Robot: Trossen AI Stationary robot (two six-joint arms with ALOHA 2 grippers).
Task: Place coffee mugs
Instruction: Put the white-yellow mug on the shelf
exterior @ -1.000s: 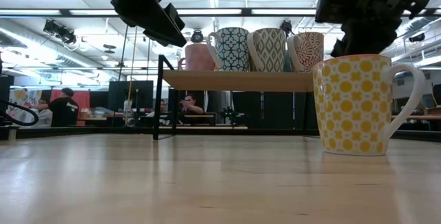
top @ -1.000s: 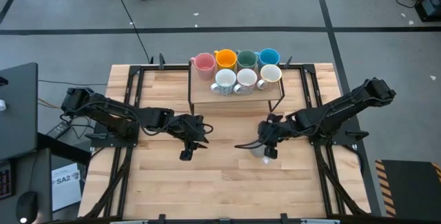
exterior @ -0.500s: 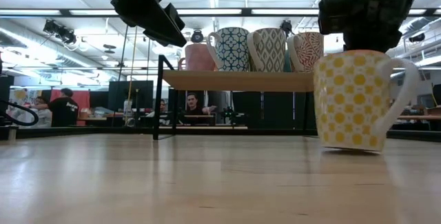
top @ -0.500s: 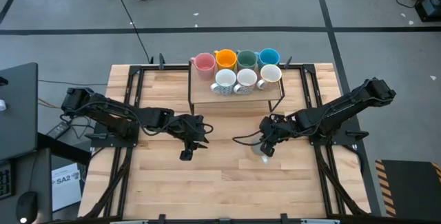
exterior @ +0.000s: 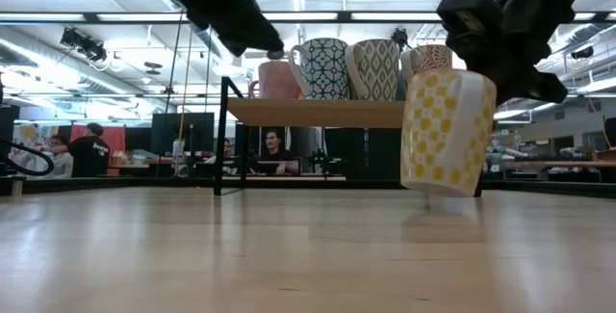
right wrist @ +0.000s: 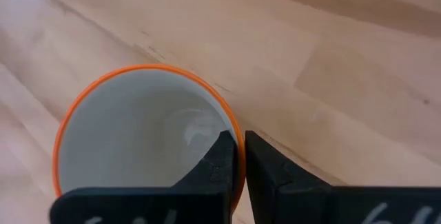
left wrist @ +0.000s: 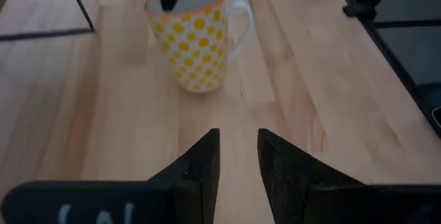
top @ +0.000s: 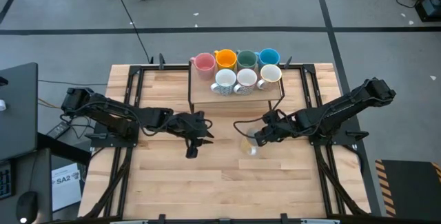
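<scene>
Yellow-dotted white ceramic mug with an orange rim (exterior: 446, 132) hangs from my right pincer (right wrist: 239, 156), clear of the pale wooden desk (top: 207, 182) and tilted a little, its base just above the boards in the low view. My two dark fingers (right wrist: 265, 176) are pinched tight on the mug's rim, one inside the cup and one outside, as my right wrist camera shows looking down into the grey-white bowl of it. From above, the mug sits near the middle of the desk, in front of the small wooden shelf on black metal legs (top: 234, 98).

On that shelf stand the other mugs: in the back row a pink one (top: 203, 63), an orange one (top: 226, 59), a dark green one (top: 247, 60) and a bright blue one (top: 269, 56); in the front row three pale patterned mugs (top: 236, 80), touching or nearly so.

My left pincer (left wrist: 238, 158) hovers above the desk to the left of the held mug, well apart from it, fingers partly open with nothing between them; it faces the dotted mug across bare wood.

People sit in the room behind the desk (exterior: 274, 149).
</scene>
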